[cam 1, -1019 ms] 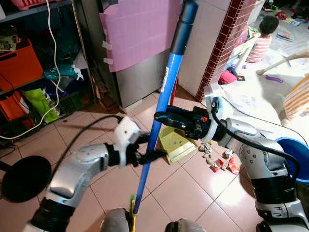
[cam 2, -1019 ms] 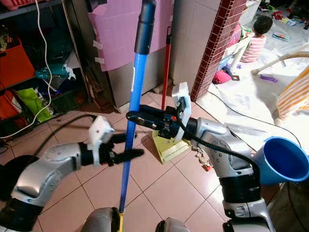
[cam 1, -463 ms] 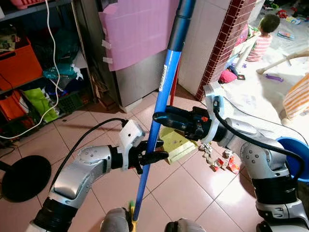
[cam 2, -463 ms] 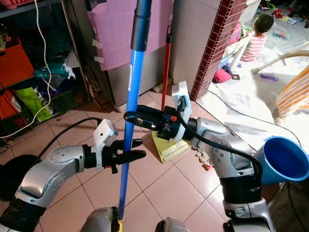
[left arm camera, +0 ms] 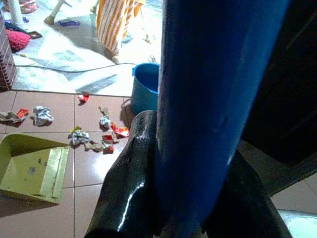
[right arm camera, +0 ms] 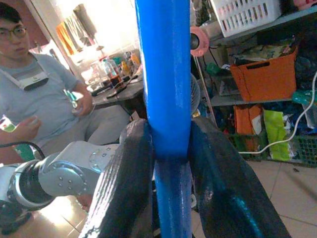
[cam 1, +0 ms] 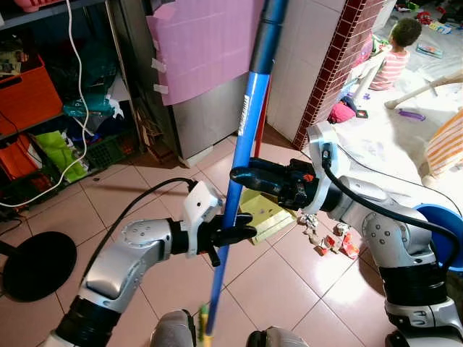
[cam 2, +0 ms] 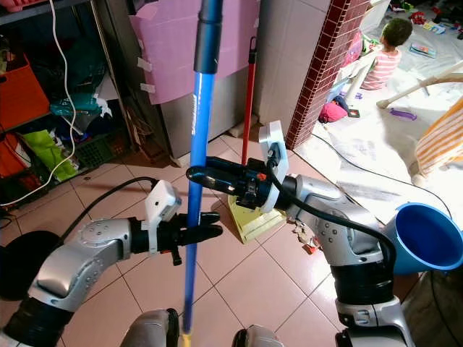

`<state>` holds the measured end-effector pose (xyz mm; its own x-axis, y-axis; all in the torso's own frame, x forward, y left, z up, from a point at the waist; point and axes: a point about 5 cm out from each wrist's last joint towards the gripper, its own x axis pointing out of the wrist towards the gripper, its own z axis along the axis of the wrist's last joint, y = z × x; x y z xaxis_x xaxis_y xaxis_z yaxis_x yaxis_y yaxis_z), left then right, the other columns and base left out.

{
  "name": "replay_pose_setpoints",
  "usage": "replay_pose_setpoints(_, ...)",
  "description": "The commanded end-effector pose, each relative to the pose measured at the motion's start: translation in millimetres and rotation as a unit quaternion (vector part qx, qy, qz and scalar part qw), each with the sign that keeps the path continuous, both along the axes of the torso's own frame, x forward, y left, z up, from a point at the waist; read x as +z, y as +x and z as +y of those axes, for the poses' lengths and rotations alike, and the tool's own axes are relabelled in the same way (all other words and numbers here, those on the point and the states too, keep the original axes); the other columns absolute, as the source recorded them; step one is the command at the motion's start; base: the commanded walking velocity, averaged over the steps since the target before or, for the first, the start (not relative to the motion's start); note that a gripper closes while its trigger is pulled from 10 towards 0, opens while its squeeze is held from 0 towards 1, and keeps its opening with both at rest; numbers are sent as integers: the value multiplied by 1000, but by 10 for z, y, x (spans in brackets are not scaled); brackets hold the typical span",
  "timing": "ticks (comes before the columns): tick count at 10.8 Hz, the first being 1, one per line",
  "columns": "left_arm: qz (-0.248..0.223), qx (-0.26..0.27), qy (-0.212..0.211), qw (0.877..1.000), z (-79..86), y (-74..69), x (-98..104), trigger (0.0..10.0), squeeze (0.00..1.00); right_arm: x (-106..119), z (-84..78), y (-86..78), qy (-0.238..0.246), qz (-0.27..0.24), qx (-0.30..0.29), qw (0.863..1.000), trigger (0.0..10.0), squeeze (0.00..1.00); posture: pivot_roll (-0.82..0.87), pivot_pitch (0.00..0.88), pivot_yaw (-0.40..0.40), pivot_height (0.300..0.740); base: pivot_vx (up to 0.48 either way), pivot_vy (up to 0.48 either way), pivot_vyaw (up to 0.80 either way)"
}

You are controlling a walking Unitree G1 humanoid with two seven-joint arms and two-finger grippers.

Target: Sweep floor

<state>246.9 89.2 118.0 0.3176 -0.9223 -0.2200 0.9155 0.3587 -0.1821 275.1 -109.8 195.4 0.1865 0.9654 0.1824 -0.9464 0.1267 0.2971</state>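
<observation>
A blue broom handle (cam 1: 235, 188) is held nearly upright in front of the robot, its lower end reaching down to the tiled floor (cam 1: 268, 278) between the robot's legs. Lower on the shaft, the left pincer (cam 1: 235, 235) is clamped on it, a black finger pressed to each side as seen in the left wrist view. Higher up, the right pincer (cam 1: 242, 176) is likewise closed around the handle, both fingers (right arm camera: 124, 183) gripping the blue shaft. Just beyond the handle, a yellow-green dustpan (cam 1: 264, 213) lies flat on the tiles, and scraps of litter (cam 1: 329, 238) are scattered beside it. A blue bucket (cam 2: 423, 238) stands at the robot's right. Farther back, a red-handled stick (cam 2: 249, 101) leans against the wall by a pink sheet (cam 1: 206, 43). A child (cam 1: 394, 54) is seated on the far floor.
</observation>
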Motion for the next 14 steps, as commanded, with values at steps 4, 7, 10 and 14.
replay_pose_setpoints(4, -1, 7, -6, 1000, 3, 15, -9, 0, 0, 84, 25, -49, 18, -15, 17, 1000, 0, 0, 49, 126, -35, 740, 0, 0, 0)
replay_pose_setpoints(7, -55, 59, 12, 997, 57, 119, -4, 0, 0, 47, 16, -1, 7, -17, -7, 1000, 10000, 0, 50, 124, -34, 740, 0, 0, 0)
replay_pose_setpoints(10, -72, 73, 33, 994, 154, 138, -34, 0, 0, -47, -23, 88, -4, -2, -35, 999, 10000, 1000, 56, 116, -39, 740, 0, 0, 0)
replay_pose_setpoints(14, -65, 44, 41, 996, 150, 63, -93, 0, 0, 131, -106, 279, -2, -35, -55, 998, 10000, 1000, 55, 108, -35, 740, 0, 0, 0)
